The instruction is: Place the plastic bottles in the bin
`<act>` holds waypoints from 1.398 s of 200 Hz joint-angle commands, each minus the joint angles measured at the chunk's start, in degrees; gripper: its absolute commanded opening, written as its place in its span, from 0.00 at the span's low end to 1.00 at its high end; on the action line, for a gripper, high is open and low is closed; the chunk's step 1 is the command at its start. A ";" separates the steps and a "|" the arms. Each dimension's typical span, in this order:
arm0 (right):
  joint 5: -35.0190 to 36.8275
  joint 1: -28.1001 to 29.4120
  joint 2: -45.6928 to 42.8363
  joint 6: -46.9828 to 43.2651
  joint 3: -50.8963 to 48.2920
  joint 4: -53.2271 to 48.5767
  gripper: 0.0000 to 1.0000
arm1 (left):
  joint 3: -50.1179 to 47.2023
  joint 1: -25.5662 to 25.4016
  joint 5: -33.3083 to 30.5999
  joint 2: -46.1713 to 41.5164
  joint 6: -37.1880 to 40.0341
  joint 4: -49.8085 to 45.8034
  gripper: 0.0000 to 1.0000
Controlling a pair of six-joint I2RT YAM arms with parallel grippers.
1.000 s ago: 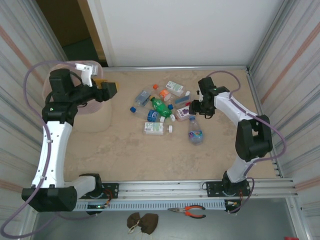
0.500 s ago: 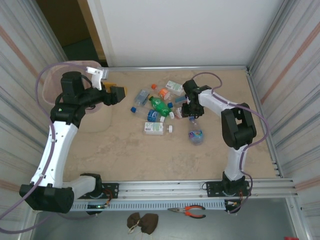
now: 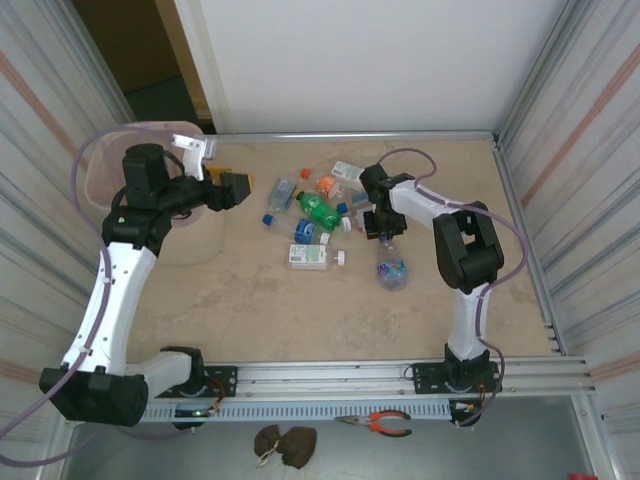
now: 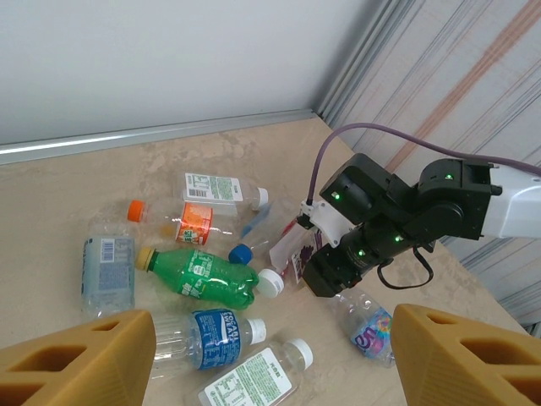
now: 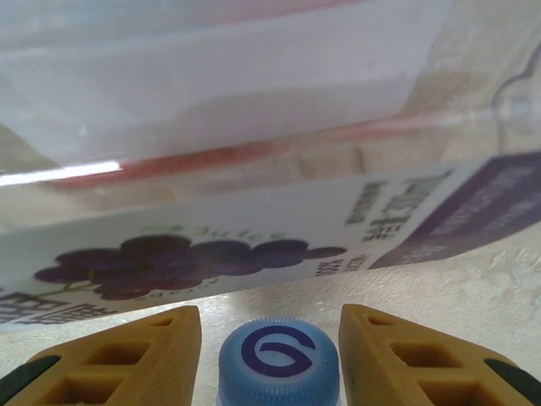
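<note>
- Nearby, on the metal ledge point(image 3: 300, 385) below the arm bases, lay orange-handled pliers point(image 3: 377, 423).
- Next out, the right claw point(image 5: 270, 342) stood narrow, an orange finger point(image 5: 127, 359) on each side of the blue cap point(image 5: 279, 362) of a clear bottle with a purple-and-blue label point(image 3: 391, 268). I could not tell whether the fingers pressed on that cap.
- Just beyond the cap, a grape-labelled bottle point(image 5: 211, 254) lay on its side.
- The plastic bottles lay in a loose cluster mid-desk point(image 3: 300, 310), among them a white-labelled one point(image 3: 308, 257), a blue-labelled one point(image 3: 305, 232), a green one point(image 3: 320, 210) and an orange-labelled one point(image 3: 328, 186).
- The left claw point(image 4: 272, 326) was wide with nothing between its fingers, raised left of the cluster.
- The bin point(image 3: 190, 245) stood upright at the far left, apart from the cluster, with the left arm across its rim.
</note>
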 commanded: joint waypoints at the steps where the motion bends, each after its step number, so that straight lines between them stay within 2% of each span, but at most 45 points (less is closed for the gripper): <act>1: 1.76 0.57 0.35 -0.30 0.33 -1.86 0.44 | -0.79 -0.53 -0.16 -1.63 -0.50 1.35 0.74; 80: 3.24 1.08 0.20 -0.39 0.08 -2.19 0.33 | -0.45 -0.53 0.01 -1.74 -0.69 1.44 0.74; 132: 3.66 1.61 -3.94 0.13 -1.12 -2.13 0.28 | -0.78 -0.81 0.10 -2.21 -0.91 1.92 0.74; 168: 3.43 2.31 -10.18 0.75 -2.91 -1.56 0.28 | -1.28 -1.75 1.14 -2.31 -1.08 4.25 0.74; 209: 4.05 4.26 -19.03 0.71 -5.07 0.08 0.28 | -2.11 -5.84 2.78 -2.31 0.55 8.55 0.74; 279: -1.20 5.81 -35.82 3.36 -8.16 7.92 0.26 | -2.59 -12.52 3.15 -1.05 2.88 12.18 0.75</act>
